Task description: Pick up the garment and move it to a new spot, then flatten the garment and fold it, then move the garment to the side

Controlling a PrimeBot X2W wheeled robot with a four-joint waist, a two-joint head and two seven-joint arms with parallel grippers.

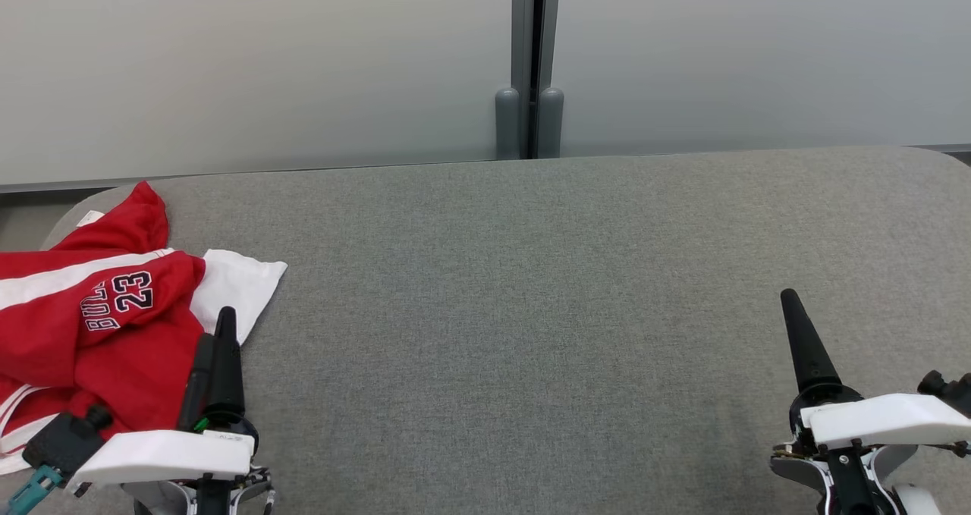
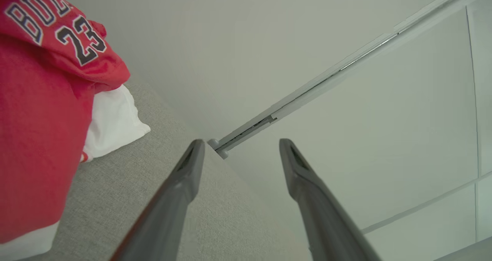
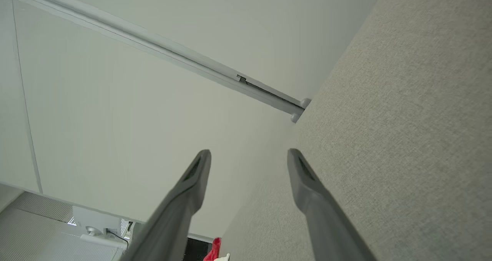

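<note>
Grey woven-cloth tabletop (image 1: 546,295) with rounded far corners, butted against frosted pale wall panels (image 1: 243,67) that are split by a grey vertical post (image 1: 529,60). The garment (image 1: 91,325) is a red and white jersey, crumpled at the table's left end, "23" print up, white flap sticking out toward centre. Its left part is cut off by the head view's edge, and the lettering beside the number is only partly readable. The left gripper (image 2: 241,142) is spread, nothing between the fingers, at the garment's near right edge; can't tell if it touches the cloth. The right gripper (image 3: 249,153) is also spread and holding nothing, over the table's right end, well apart from the garment. In the head view one of its fingers shows; the other is hidden.
</note>
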